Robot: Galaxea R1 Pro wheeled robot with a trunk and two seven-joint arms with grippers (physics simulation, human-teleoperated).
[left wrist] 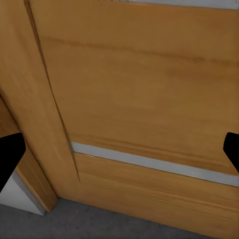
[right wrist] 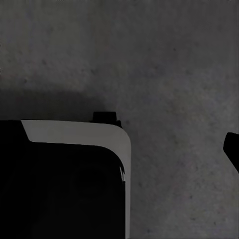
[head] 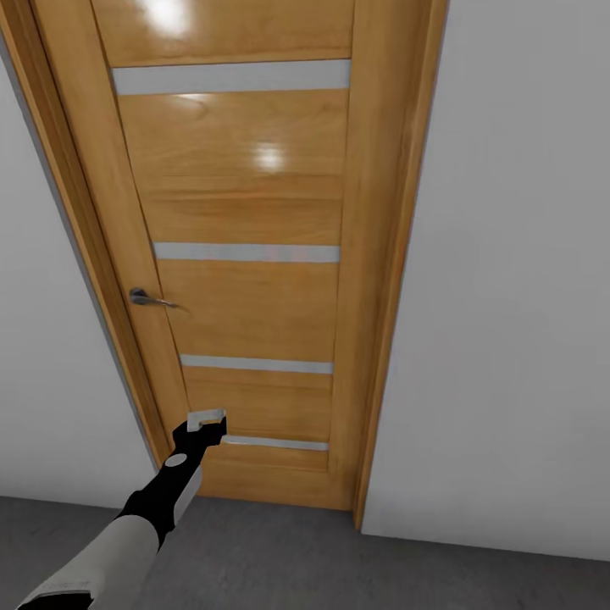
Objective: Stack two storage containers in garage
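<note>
The wooden door (head: 246, 254) is being cut off by the top edge of the head view, so its upper part is not being shown. The left arm (head: 110, 551) is being cropped by the lower left corner of that frame. The tips of the left gripper (head: 207, 421) are too small there to tell whether the door is being touched.

In the left wrist view, each dark fingertip (left wrist: 10, 154) is being clipped by a side edge.

In the right wrist view, a black and white robot part (right wrist: 64, 179) is being cut off at the lower left, and part of the grey floor (right wrist: 164, 64) is being hidden behind it. A dark fingertip (right wrist: 233, 149) is being cropped at the right edge.
</note>
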